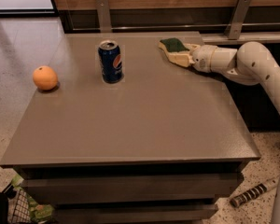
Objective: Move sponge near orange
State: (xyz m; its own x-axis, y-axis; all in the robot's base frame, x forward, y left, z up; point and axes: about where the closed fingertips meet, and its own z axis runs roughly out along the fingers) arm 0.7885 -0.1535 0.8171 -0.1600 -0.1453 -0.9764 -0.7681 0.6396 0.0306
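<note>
One sponge [173, 45], likely light and squashy and best pinched across its sides, sits clamped in the gripper's [176, 51] jaws at the surface's [144, 125] far right, well apart from the orange [45, 77].

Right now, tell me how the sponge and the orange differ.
Shape: the sponge is flat and rectangular; the orange is round.
Colour: the sponge has a dark green top over a pale body; the orange is one colour all over.
Place: the sponge is at the far right of the table, at the tip of the gripper; the orange lies alone by the left edge.
Shared: both are small things over the same grey table.
</note>
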